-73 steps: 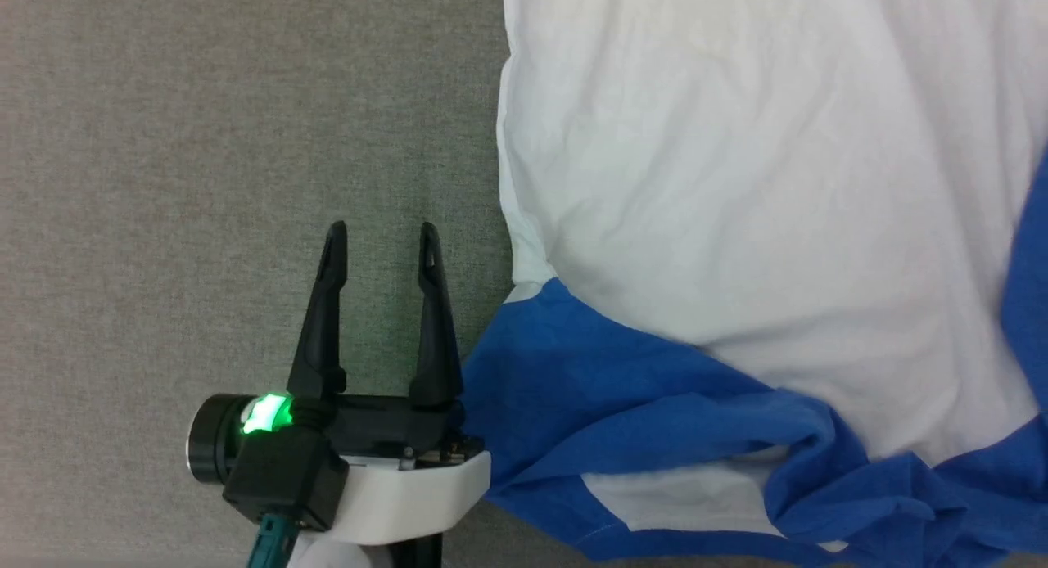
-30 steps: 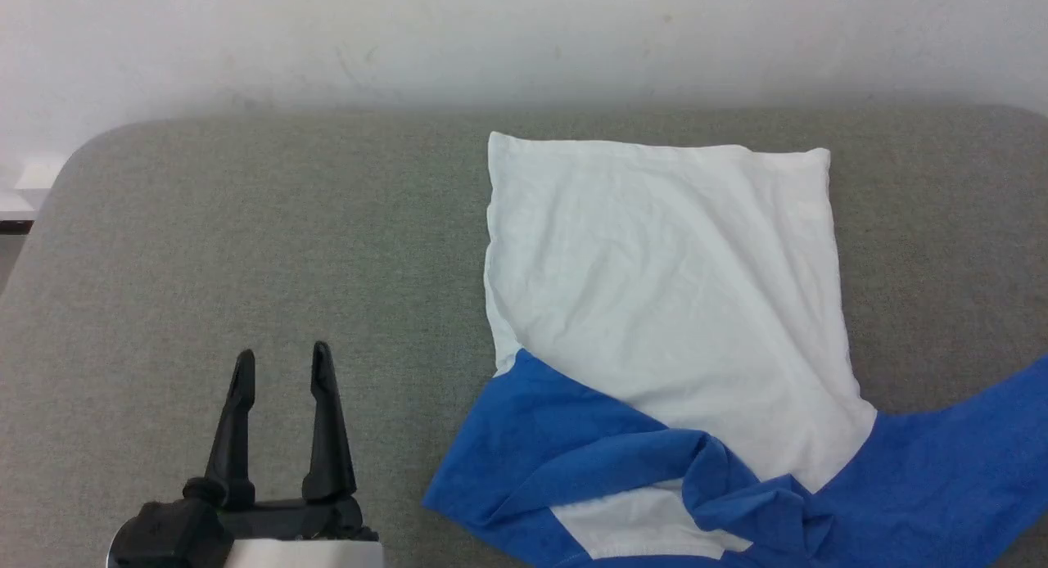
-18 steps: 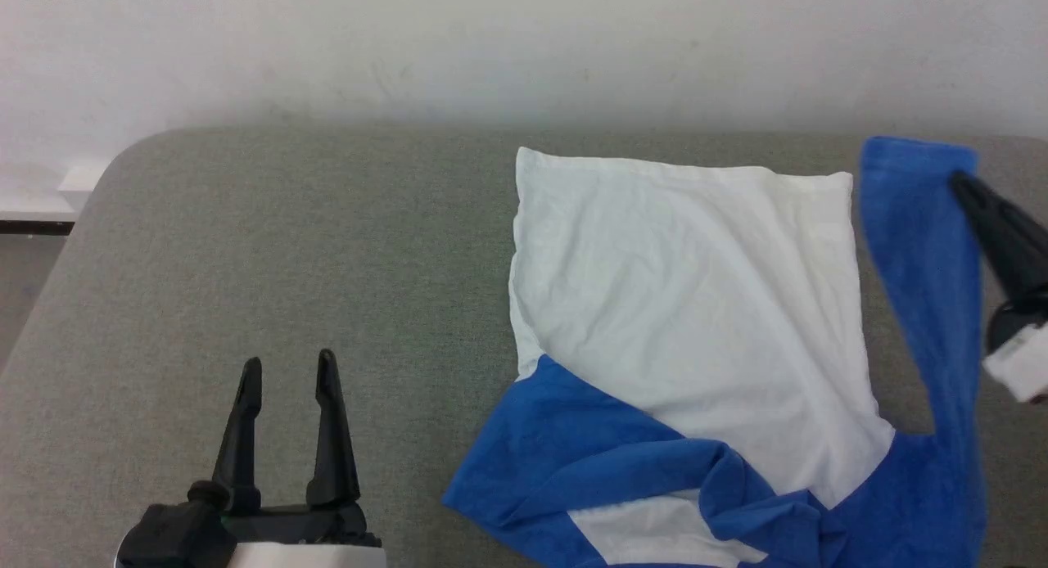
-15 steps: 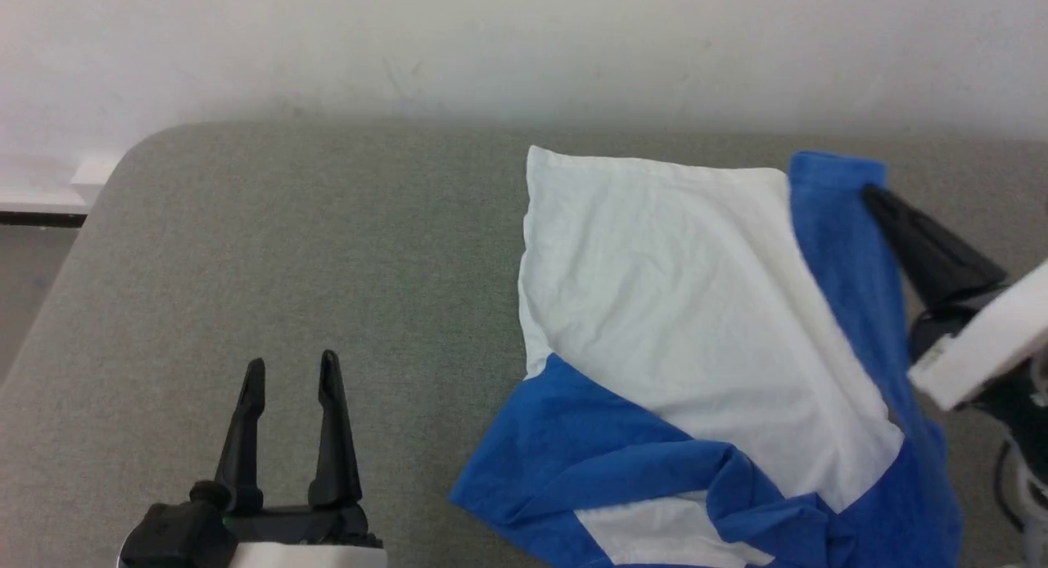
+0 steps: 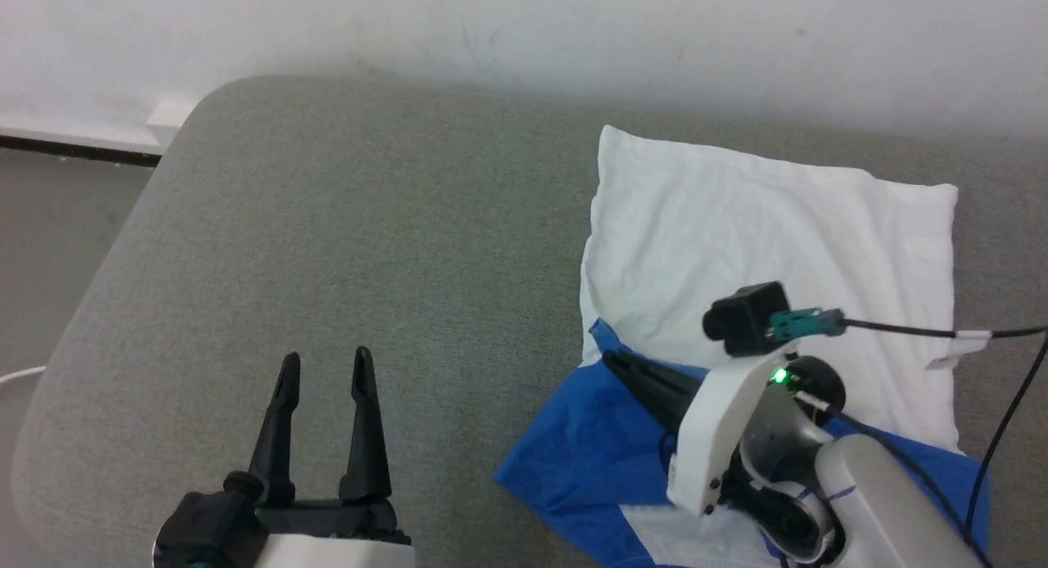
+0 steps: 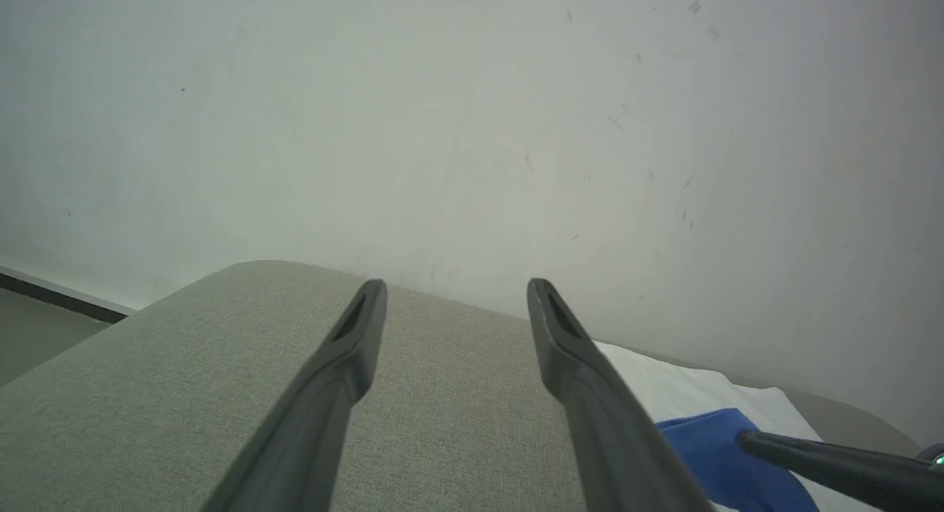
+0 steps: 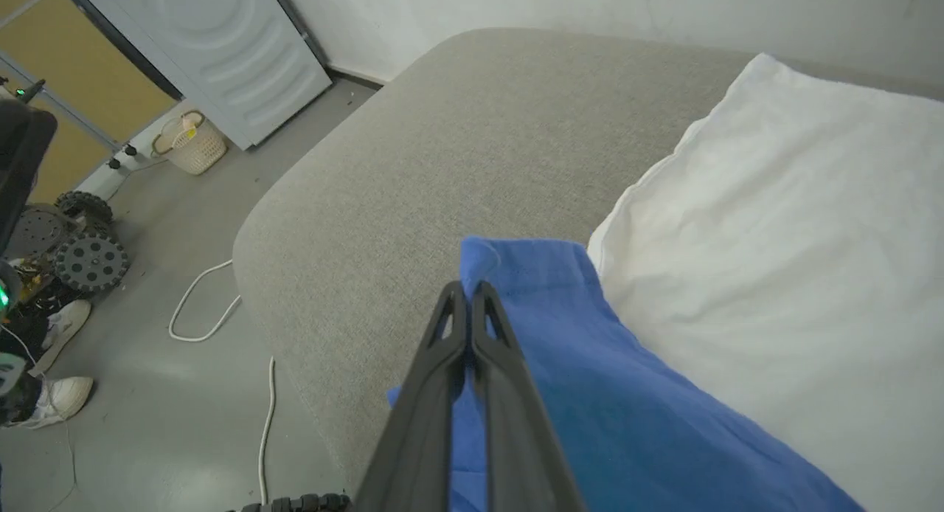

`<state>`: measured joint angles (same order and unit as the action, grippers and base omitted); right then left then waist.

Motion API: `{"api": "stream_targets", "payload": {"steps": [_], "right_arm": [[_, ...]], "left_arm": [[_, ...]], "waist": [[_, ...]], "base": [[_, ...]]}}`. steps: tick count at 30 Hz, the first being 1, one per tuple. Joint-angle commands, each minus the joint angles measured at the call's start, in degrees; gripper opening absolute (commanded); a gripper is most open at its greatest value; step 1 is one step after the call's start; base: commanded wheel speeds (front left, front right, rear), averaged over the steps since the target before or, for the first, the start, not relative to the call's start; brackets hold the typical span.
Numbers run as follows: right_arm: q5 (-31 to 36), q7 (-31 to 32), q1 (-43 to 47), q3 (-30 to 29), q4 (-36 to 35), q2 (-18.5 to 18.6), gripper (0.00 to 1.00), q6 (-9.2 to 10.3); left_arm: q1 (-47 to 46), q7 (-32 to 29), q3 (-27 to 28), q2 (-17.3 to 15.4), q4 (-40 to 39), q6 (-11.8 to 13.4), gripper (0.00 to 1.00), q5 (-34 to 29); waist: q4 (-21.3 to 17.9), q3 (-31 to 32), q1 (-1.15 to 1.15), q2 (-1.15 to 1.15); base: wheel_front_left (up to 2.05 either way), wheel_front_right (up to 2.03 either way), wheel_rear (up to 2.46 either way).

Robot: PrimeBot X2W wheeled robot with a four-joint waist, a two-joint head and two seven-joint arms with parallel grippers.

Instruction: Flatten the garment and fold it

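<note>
Blue and white cloth, the garment [image 5: 770, 224] lies on the right half of the grey fabric-covered worktop [image 5: 368, 224]. Its large white panel is spread toward the worktop's far edge, below the pale wall [image 5: 491, 20], and its blue part is gathered at the near edge.

The right tool [image 5: 614, 360] reaches in over the worktop's near right part and points toward its left side. Its two dark fingers are pressed together on a fold of the blue cloth. In the right wrist view the fold's edge pokes out just past the closed tips [image 7: 463, 287], with the grey worktop behind it.

The left tool [image 5: 326, 357] hovers over the worktop's near left part, well apart from the garment. Its fingers are spread with nothing between them.

Beyond the worktop's left corner, the grey floor [image 7: 147, 423] carries a loose white cable [image 7: 214, 298] and a small pale basket [image 7: 193, 142].
</note>
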<state>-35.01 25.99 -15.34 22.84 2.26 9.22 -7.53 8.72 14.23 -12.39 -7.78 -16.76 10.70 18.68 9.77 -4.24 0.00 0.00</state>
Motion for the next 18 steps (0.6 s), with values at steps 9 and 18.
{"api": "stream_targets", "payload": {"steps": [9,18], "right_arm": [[3.1,-8.3,-2.25,5.05,16.24,-2.76,0.0,0.04],[4.0,-12.15,-6.03,7.89,29.47,-5.7,1.0,0.04]], "left_arm": [[-1.89,0.66,-0.99,1.39,1.65,-0.73,1.0,-0.15],[-2.62,0.73,-1.17,1.92,2.9,-1.34,1.0,-0.23]], "waist": [[4.42,-2.09,0.0,0.0],[3.87,-0.89,0.0,0.0]], "base": [[0.0,0.0,0.0],[0.0,0.0,0.0]]}}
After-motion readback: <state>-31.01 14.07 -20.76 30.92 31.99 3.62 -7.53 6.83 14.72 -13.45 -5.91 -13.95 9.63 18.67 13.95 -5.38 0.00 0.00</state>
